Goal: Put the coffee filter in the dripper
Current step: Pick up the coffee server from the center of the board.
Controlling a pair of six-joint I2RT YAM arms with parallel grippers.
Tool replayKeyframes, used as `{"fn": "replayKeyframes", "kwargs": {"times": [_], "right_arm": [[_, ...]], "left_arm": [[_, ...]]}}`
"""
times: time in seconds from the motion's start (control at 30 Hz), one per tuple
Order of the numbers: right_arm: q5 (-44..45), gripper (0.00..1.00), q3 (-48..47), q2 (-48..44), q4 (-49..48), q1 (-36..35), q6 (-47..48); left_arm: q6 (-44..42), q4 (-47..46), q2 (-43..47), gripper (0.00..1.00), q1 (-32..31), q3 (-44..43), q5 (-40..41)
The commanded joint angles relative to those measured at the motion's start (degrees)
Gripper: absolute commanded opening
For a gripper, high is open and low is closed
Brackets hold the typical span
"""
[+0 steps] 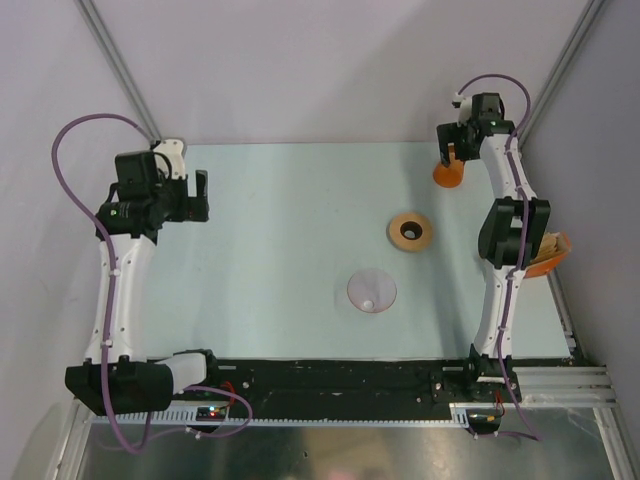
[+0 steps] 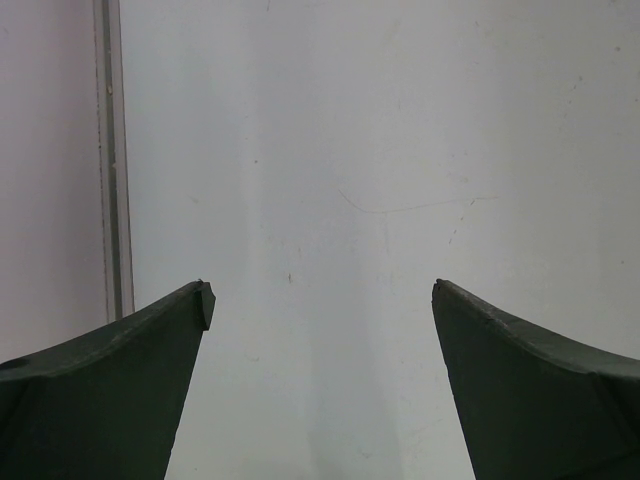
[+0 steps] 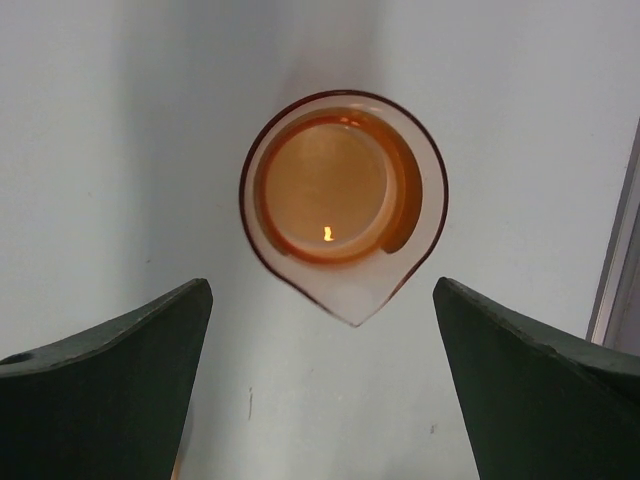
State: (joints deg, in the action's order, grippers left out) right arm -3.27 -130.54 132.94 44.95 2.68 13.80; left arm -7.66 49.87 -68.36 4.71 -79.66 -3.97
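Now left tool [image 2: 321, 293] spread wide; right tool [image 3: 321, 290] spread wide above orange pitcher [image 3: 330, 190].

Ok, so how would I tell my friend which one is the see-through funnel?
Look at the pale blue table, just right of its middle. The see-through round funnel sits there, closer to the robot's bases than the brown ring and the orange spouted cup. It's the only one you can see the table through, with a tiny white dot in its centre.

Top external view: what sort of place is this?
Likely a lab robot test cell: plain white walls on aluminium frame posts, a pale table, the left arm and right arm bolted at its near edge.
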Motion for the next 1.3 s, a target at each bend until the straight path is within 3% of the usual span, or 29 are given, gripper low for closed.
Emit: {"fn": "replayKeyframes", "kwargs": {"times": [0.0, 0.3, 0.93, 1.27], "right_arm": [[3.23, 1.0, -2.16, 0.92, -6.32, -0.46, -0.06], [6.48, 1.0, -5.32, 3.6, -8.13, -1.97, 0.24], [11.97, 1.0, -2.52, 2.93, -12.08, -2.52, -3.43], [9.84, 0.92, -4.29, 3.9, -10.38, -4.41, -1.24]], "left_arm": [[-1.41, -2.17, 1.27, 0.98, -0.15, 0.83, 1.27], [-1.51, -2.24, 0.7, 0.98, -0.16, 0.79, 1.49], [-2.0, -2.82, -0.57, 0.98, -0.19, 0.21, -0.09], [-2.72, -2.9, -0.73, 0.98, -0.19, 0.45, -0.08]]}}
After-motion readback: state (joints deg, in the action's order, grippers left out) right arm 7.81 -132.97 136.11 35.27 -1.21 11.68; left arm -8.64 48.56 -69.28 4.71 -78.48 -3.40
